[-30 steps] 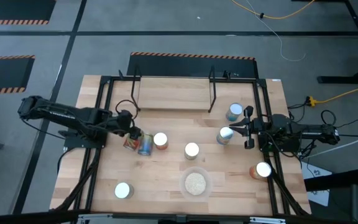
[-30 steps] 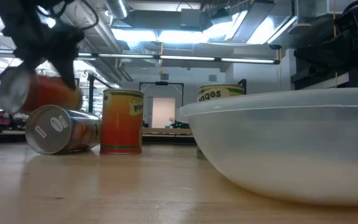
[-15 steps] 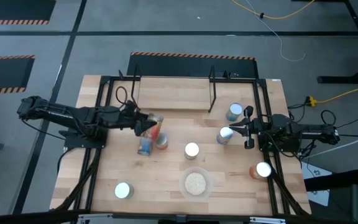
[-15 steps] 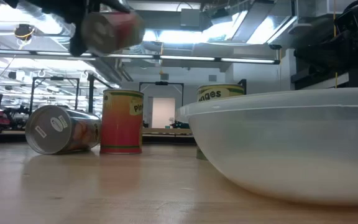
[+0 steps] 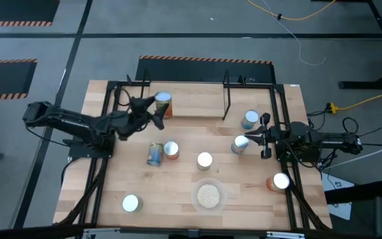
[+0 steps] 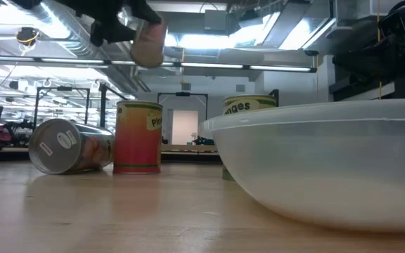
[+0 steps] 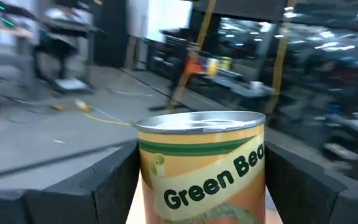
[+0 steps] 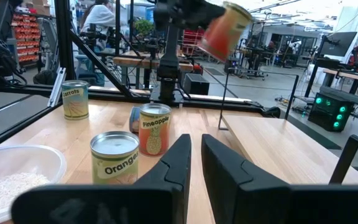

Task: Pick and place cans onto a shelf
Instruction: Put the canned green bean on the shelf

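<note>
Left gripper (image 5: 156, 110) jaws clamp a Green Beans can (image 5: 162, 105) over the shelf (image 5: 184, 99) (right's nearly closed, empty)

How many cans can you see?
8. One in the left gripper, held can over the shelf; one lying; upright ones at.

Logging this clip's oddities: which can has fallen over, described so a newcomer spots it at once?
Start at the shelf at the table's far edge and come toward the middle. Just in front lies the fallen can, beside an upright can. It alone lies on its side.
</note>
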Robot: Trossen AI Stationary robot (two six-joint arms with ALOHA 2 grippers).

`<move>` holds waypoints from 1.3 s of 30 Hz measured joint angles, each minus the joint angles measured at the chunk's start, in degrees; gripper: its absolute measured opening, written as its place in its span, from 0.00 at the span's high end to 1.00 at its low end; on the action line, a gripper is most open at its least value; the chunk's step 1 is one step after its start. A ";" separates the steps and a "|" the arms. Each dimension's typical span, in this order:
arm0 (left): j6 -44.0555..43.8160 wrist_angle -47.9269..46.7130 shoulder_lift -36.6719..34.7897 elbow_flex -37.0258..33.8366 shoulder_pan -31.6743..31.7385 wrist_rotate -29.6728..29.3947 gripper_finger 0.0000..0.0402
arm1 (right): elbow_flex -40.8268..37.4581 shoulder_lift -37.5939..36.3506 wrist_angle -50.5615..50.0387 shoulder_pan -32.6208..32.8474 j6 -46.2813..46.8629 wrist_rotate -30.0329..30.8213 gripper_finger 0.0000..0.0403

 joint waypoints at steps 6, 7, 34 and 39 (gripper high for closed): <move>1.72 5.37 8.60 -0.02 5.74 -0.31 0.24 | 0.00 0.00 0.00 -0.01 0.04 -0.01 0.89; 1.73 6.22 10.15 -0.02 6.87 -0.33 0.24 | 0.00 0.01 0.00 -0.02 0.09 0.00 0.89; 1.74 28.60 35.32 -0.11 23.39 2.09 0.23 | 0.00 0.00 0.00 -0.02 0.17 0.01 0.89; 1.74 31.19 37.30 -0.11 24.73 2.82 0.23 | 0.00 0.00 -0.01 -0.01 0.09 0.01 0.89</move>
